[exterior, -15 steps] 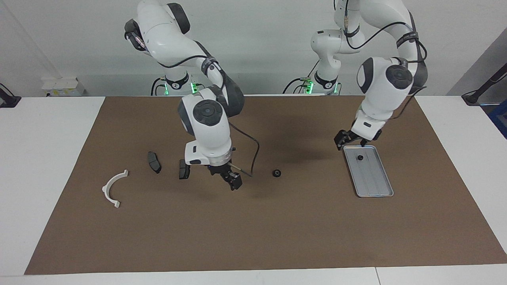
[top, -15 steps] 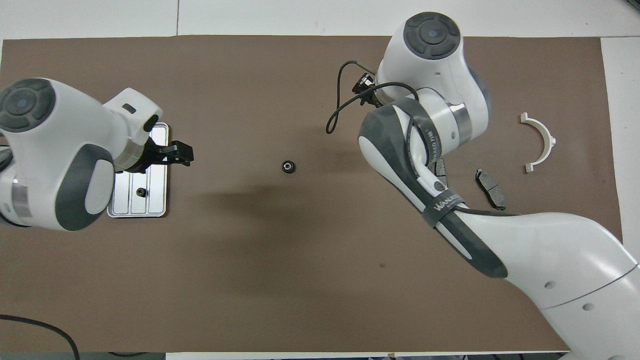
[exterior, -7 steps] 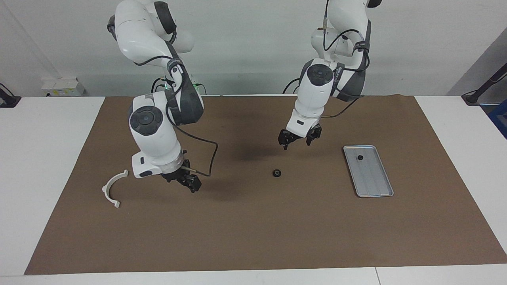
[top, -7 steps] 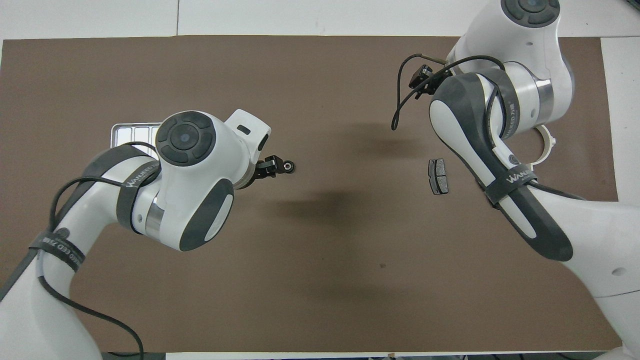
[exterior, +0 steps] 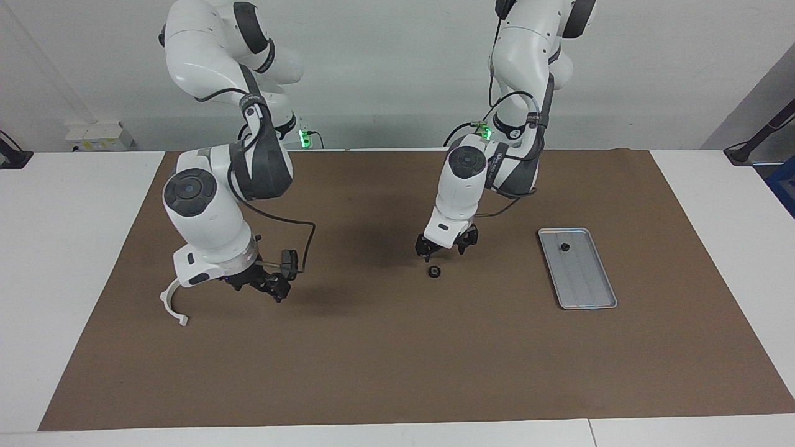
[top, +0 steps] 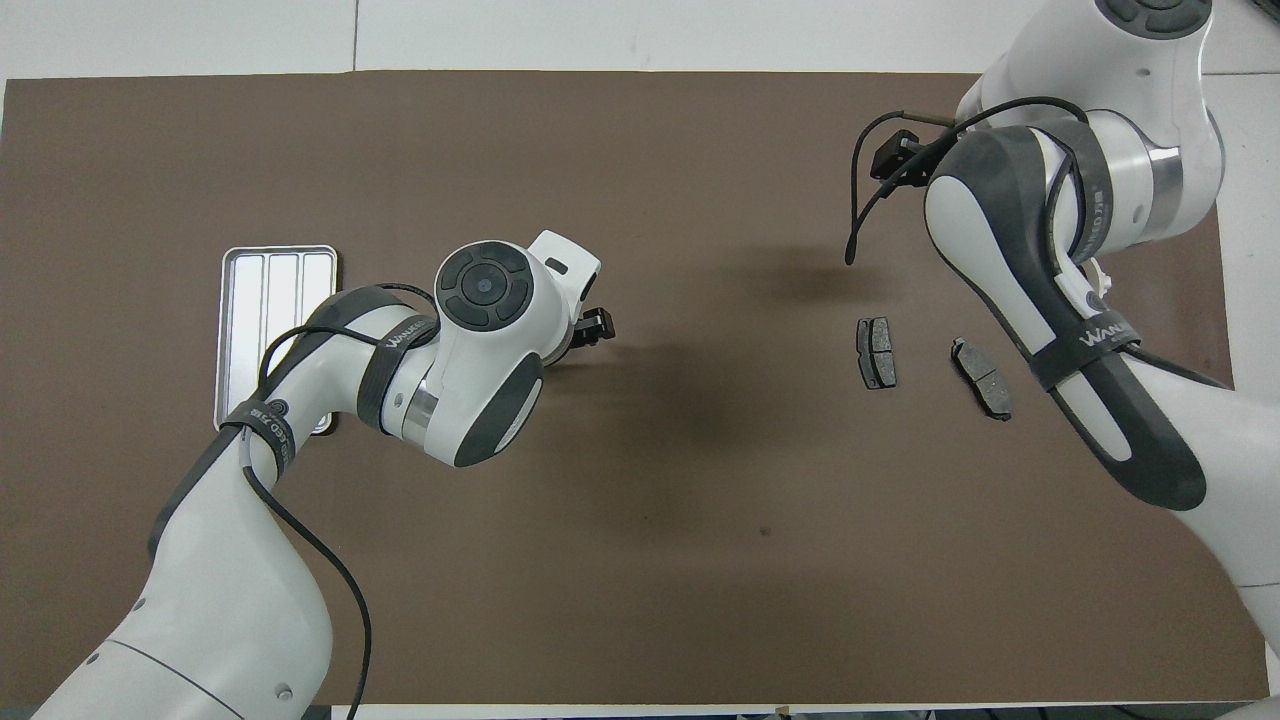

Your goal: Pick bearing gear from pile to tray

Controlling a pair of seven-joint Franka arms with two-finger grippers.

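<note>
— Where's the little black gear?

— On the brown mat, about the middle of the bench, well short of the tray. The left gripper hangs just above it, fingers spread wide, holding nothing and not touching it.

— And the tray?

— Toward the left arm's end of the mat, lying flat. One small black piece already sits in it, at the end closer to the robots.

— What about the other arm?

— The right gripper is well above the mat toward its own end, jaws apart and empty (a cable loops beside it). The white half-ring pokes out from under that arm. From above, two dark brake pads lie side by side, closer to the robots' edge than the ring.
</note>
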